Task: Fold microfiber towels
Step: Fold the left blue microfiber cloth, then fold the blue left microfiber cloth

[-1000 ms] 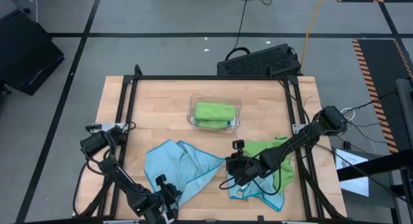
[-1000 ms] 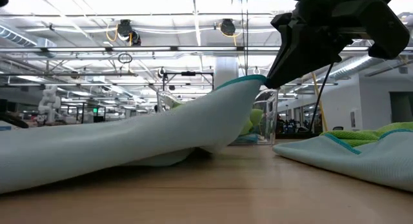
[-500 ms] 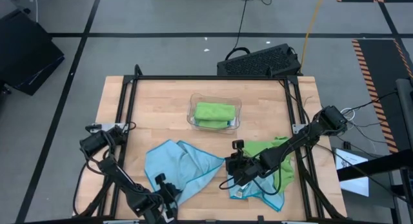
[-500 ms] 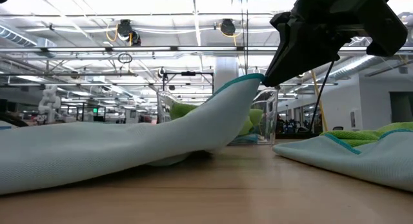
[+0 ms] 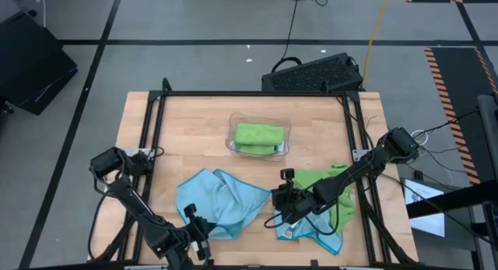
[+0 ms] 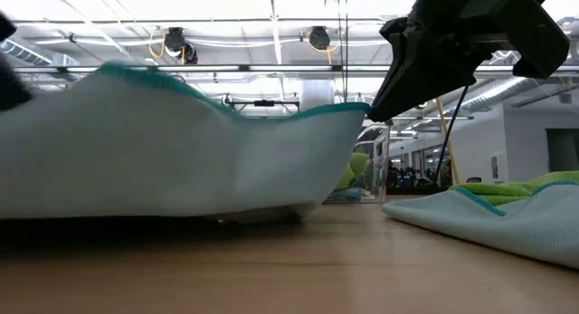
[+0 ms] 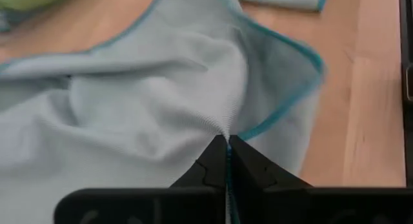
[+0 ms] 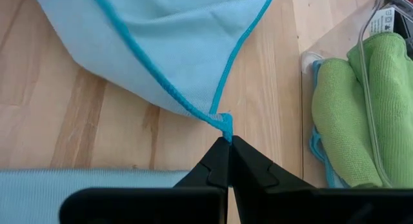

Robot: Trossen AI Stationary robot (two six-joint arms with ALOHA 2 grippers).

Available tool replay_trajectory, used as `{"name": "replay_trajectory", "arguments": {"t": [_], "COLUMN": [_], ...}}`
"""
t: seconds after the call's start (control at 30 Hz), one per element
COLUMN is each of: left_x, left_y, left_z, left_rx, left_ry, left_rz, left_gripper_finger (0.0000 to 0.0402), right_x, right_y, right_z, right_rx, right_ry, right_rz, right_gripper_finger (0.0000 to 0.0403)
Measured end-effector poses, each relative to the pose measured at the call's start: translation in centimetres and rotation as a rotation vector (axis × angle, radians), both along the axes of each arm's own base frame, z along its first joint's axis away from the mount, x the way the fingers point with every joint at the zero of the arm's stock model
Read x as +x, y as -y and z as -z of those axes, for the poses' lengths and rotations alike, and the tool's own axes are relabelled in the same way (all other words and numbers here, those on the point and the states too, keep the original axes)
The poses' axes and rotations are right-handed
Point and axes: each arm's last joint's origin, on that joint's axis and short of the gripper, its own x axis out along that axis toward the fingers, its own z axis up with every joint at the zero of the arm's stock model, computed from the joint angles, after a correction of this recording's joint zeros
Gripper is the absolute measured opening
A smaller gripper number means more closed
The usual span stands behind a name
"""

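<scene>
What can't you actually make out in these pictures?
- High view: how many towels lie folded in the clear tray; too small.
- Low view: the left gripper, hidden behind the lifted blue towel.
- High view: the pile under the right arm; towel count unclear.

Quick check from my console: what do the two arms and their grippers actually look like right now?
Both arms are dark, jointed links with black cables looped alongside. The left gripper and right gripper each end in two black fingers tapering to a narrow point, mounted on a wide black crossbar. The right arm carries a blocky dark joint housing.
</scene>
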Motion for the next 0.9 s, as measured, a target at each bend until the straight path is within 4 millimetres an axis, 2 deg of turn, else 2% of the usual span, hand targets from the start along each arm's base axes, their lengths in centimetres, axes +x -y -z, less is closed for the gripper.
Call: {"name": "replay_trajectory", "arguments": {"t": [0.17, 0.53, 0.7, 0.9], "left_x": [-0.1, -0.7, -1.5, -1.3], "left_y": [-0.2, 0.7, 1.3, 1.2], "left_z": [-0.1, -0.2, 0.0, 0.1], "left_rx": [0.004, -0.064, -0.091, -0.052], "left_ry": [0.002, 0.026, 0.039, 0.059], "left_rz": [-0.017, -0.012, -0.016, -0.013], "left_gripper_finger": [0.0024, 0.0136, 0.0144, 0.0145], "right_x": [0.1, 0.1, 0.1, 0.1], "right_y": [0.1, 0.1, 0.1, 0.1], "right_z": [0.0, 0.0, 0.0, 0.0], "right_rx": [0.000, 0.003, 0.003, 0.003], "right_ry": [0.002, 0.001, 0.000, 0.000], "right_rz": [0.010, 0.009, 0.009, 0.008], "right_gripper_finger": [0.0002, 0.0002, 0.0002, 0.0002]}}
